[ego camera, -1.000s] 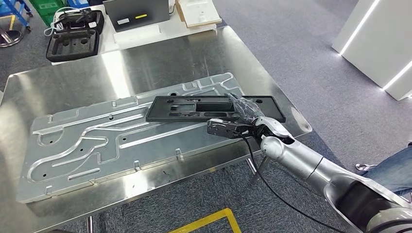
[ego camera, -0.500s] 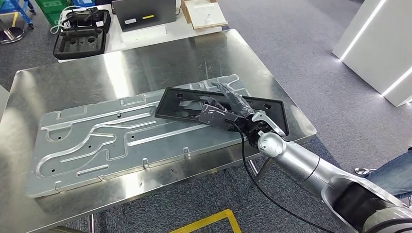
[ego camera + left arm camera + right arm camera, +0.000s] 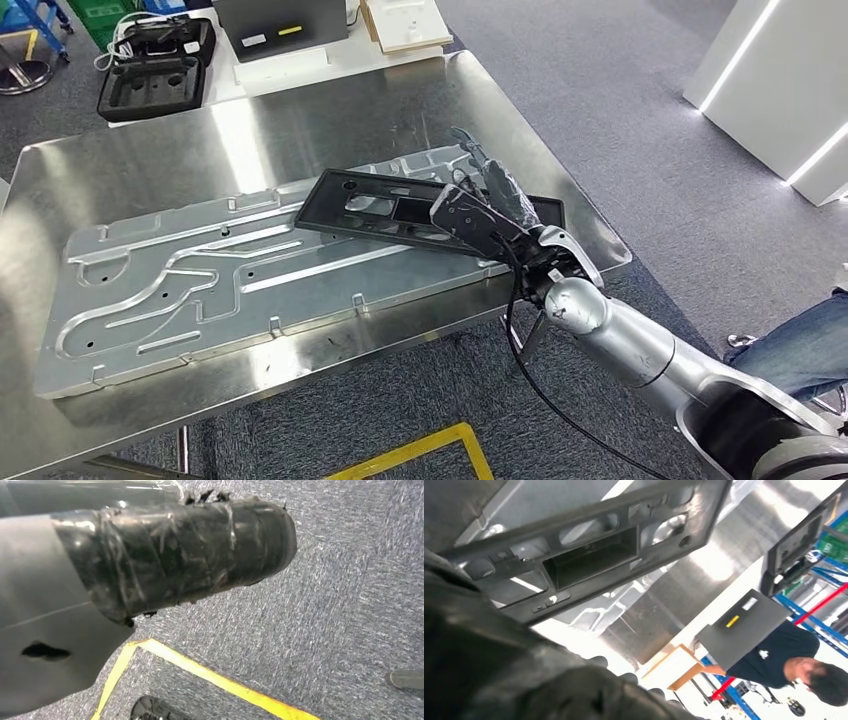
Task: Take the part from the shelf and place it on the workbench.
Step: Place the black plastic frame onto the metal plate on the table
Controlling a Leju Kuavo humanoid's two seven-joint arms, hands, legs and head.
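Steel workbench on grey carpet, carrying a large grooved aluminium plate | black part lies tilted across the plate's far right end, by the bench's right edge | right hand clasps the part, thumb on top | left hand over the carpet, grip cannot be told | person behind the bench

My right hand covers the right half of the black part. Whether my fingers actually grip it, I cannot tell.
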